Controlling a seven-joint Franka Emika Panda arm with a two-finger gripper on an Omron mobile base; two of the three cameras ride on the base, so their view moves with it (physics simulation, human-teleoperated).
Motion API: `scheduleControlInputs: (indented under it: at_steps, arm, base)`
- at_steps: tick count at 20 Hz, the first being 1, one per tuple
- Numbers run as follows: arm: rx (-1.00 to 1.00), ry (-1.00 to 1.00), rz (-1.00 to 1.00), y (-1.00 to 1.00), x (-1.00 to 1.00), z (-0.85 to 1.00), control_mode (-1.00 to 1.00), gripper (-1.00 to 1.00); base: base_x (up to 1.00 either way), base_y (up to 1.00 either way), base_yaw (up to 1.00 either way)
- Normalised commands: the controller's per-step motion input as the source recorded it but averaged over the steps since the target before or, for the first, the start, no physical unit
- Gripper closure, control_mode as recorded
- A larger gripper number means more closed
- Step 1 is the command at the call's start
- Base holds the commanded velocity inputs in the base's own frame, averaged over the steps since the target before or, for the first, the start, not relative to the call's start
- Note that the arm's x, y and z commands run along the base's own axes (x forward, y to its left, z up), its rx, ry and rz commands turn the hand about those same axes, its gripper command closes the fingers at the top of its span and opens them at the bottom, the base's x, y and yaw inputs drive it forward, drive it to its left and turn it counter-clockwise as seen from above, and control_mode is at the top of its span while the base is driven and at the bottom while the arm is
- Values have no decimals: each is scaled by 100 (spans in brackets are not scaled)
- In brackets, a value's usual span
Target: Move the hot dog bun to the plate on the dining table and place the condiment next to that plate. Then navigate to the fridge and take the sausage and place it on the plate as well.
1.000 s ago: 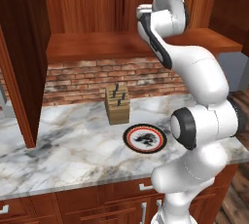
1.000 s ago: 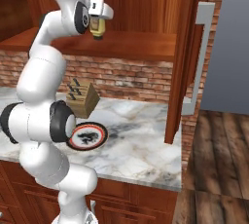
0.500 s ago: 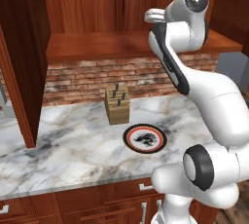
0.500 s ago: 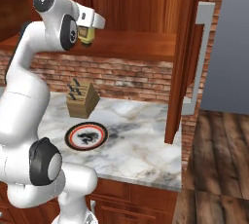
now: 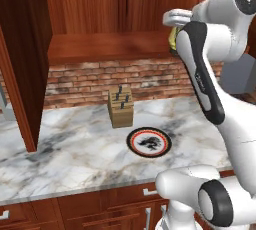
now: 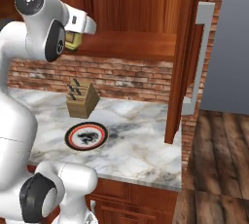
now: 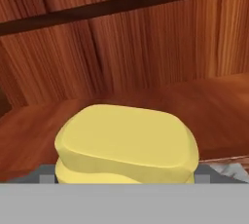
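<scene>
Knife block (image 5: 120, 107) and black-rimmed plate (image 5: 148, 141) mid-counter, marble (image 5: 65, 156) free left, cabinet post (image 6: 181, 67) right

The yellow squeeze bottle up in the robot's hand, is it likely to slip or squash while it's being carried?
The condiment looks smooth and rounded, so it could be a bit slippery. It is probably soft plastic that gives under a squeeze rather than cracking. It sits between the widely spread fingers of the hand, high above the counter, so it seems light enough to carry easily.
</scene>
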Motion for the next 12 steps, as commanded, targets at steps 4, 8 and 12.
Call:
scheduleControlInputs:
  at_steps: [4,8,12]
  arm:
    - [-9,0,10,4,-100,-33,-100,100]
    - [-14,0,6,2,-100,-41,-100,100]
    - [-15,4,5,14,-89,-53,-100,100]
  base:
    - [0,0,0]
    - [0,0,0]
    - [0,0,0]
